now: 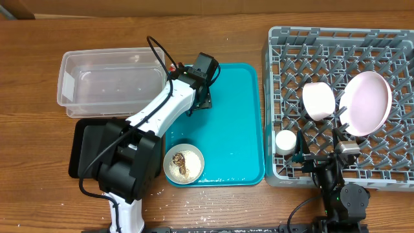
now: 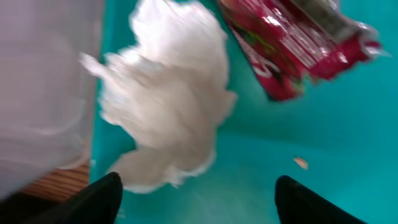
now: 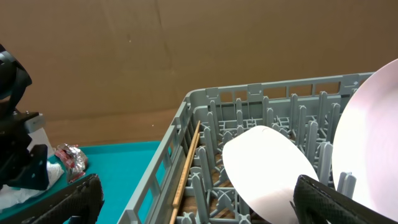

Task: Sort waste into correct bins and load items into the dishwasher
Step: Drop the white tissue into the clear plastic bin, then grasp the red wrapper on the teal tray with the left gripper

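My left gripper [image 1: 199, 102] is open over the far left corner of the teal tray [image 1: 236, 129]. In the left wrist view its fingertips [image 2: 199, 200] hang apart just above a crumpled white tissue [image 2: 165, 106], with the red-and-silver wrapper [image 2: 292, 43] beyond it. A grey-white bowl [image 1: 184, 165] holding rice and brown scraps sits on the tray's near edge. The grey dish rack [image 1: 343, 39] holds the pink bowl [image 1: 319, 100], the plate [image 1: 366, 102] and the white cup [image 1: 285, 141]. My right gripper [image 1: 320, 155] [image 3: 202, 205] is open and empty at the rack's near edge.
The clear tub [image 1: 110, 81] stands left of the teal tray. The black tray [image 1: 84, 145] lies in front of it, partly under my left arm. A wooden chopstick [image 3: 186, 168] lies along the rack's left inner wall. White grains dot the table's front edge.
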### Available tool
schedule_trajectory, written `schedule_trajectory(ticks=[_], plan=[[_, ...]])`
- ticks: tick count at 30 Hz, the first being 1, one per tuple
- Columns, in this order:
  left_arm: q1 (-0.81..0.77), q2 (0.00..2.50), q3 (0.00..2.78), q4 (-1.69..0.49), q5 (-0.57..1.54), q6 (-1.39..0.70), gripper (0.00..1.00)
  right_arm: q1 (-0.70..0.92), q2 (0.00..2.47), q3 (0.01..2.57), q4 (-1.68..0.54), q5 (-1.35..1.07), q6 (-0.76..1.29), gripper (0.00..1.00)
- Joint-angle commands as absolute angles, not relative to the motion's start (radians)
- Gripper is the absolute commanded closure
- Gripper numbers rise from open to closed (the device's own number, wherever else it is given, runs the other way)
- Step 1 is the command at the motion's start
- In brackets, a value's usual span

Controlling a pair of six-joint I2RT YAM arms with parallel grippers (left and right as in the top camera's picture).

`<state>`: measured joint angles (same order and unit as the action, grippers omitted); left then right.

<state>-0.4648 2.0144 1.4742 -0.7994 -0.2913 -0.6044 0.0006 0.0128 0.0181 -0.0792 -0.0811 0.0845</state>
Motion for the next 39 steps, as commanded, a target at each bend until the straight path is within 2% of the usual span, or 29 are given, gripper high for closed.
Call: schedule_trajectory(ticks=[1,4,8,9,11,12,14,18,23,27,28,29,30,31,32,33,37,39], plan=[[-0.462,2.04,1.482,-0.795,-0.451,-0.624,0.28,-0.001,0.003,0.008,-0.074,-0.08,0.081,0.0],[-0.459,2.064,1.482,-0.759,-0.451,-0.587,0.33,-0.001,0.003,0.008,-0.074,-0.08,0.081,0.0],[-0.459,2.106,1.482,-0.72,-0.443,-0.552,0.34,-0.001,0.003,0.008,-0.074,-0.08,0.081,0.0],[-0.459,2.106,1.482,-0.721,-0.443,-0.549,0.39,-0.001,0.003,0.008,-0.074,-0.08,0.081,0.0],[-0.459,2.105,1.482,-0.722,-0.443,-0.529,0.57,-0.001,0.003,0.008,-0.074,-0.08,0.081,0.0],[-0.459,2.096,1.49,-0.727,-0.423,-0.506,0.76,-0.001,0.003,0.008,-0.074,-0.08,0.081,0.0],[-0.459,2.074,1.538,-0.781,-0.37,-0.486,0.96,-0.001,0.003,0.008,-0.074,-0.08,0.081,0.0],[-0.455,1.98,1.724,-0.98,-0.289,-0.512,0.96,-0.001,0.003,0.008,-0.074,-0.08,0.081,0.0],[-0.402,1.85,1.796,-1.06,-0.443,-0.514,0.96,-0.001,0.003,0.008,-0.074,-0.08,0.081,0.0],[-0.301,1.872,1.789,-1.116,-0.488,-0.533,0.96,-0.001,0.003,0.008,-0.074,-0.08,0.081,0.0],[-0.274,1.889,1.789,-1.122,-0.451,-0.531,0.83,-0.001,0.003,0.008,-0.074,-0.079,0.081,0.0],[-0.262,1.893,1.789,-1.116,-0.426,-0.53,0.54,-0.001,0.003,0.008,-0.074,-0.08,0.081,0.0],[-0.252,1.895,1.789,-1.108,-0.401,-0.521,0.36,-0.001,0.003,0.008,-0.075,-0.079,0.081,0.0],[-0.242,1.893,1.794,-1.087,-0.355,-0.484,0.23,-0.001,0.003,0.008,-0.074,-0.08,0.081,0.0],[-0.241,1.89,1.809,-1.076,-0.311,-0.458,0.17,-0.001,0.003,0.008,-0.074,-0.08,0.081,0.0],[-0.242,1.889,1.825,-1.065,-0.263,-0.447,0.16,-0.001,0.003,0.008,-0.074,-0.08,0.081,0.0],[-0.294,1.892,1.853,-0.979,-0.102,-0.438,0.21,-0.001,0.003,0.008,-0.075,-0.079,0.081,0.0],[-0.341,1.917,1.852,-0.937,-0.127,-0.438,0.23,-0.001,0.003,0.008,-0.074,-0.08,0.081,0.0]])
